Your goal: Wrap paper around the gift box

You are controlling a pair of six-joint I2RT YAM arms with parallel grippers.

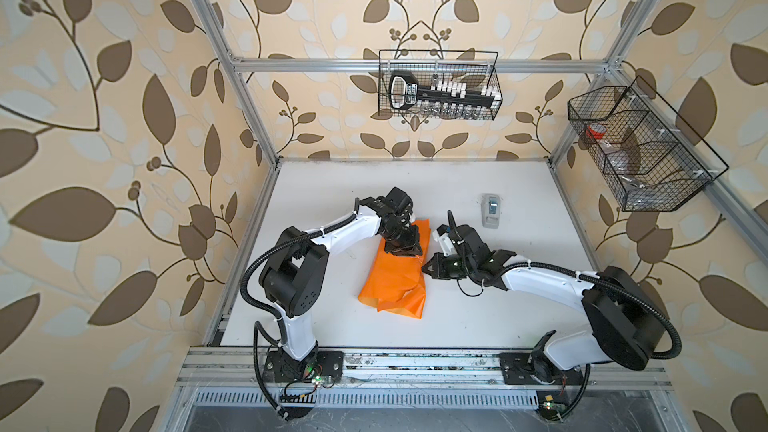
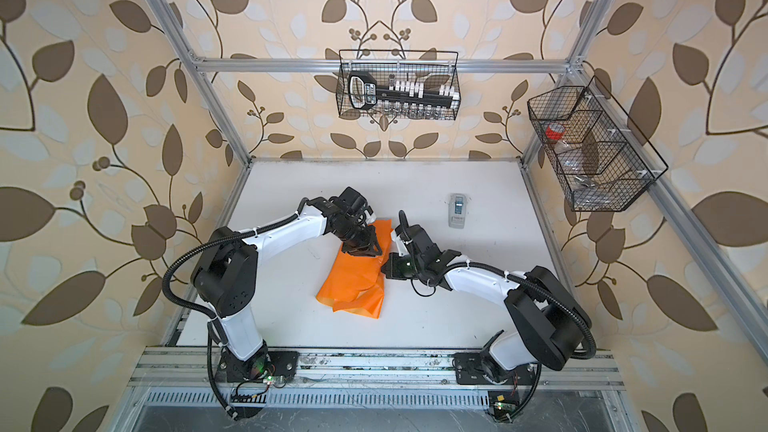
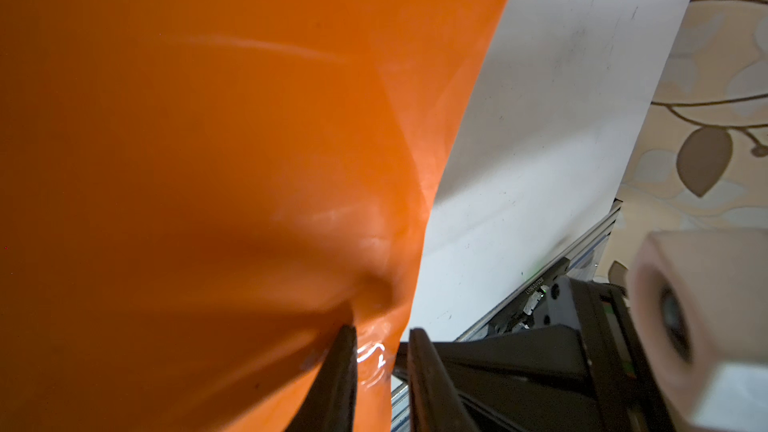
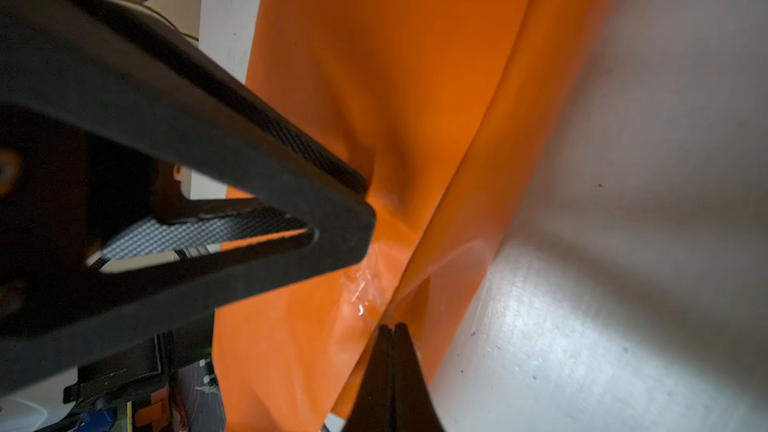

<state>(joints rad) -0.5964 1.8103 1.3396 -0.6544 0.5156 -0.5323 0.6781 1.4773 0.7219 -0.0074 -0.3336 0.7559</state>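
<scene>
Lying on leaf-walled white table [image 1: 478,309], paper [image 1: 395,284] touches closed right hand [image 1: 427,270]; left hand [image 1: 407,252] unclear.

robot test cell (aluminium frame [image 1: 415,65], wallpaper [image 1: 104,118])

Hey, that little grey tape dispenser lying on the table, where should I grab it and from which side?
Take the tape dispenser across its two long sides, near the middle, coming straight down from above. It lies flat on the table, narrow and elongated, with bare surface all round, so those flanks are probably easiest to span.
</scene>
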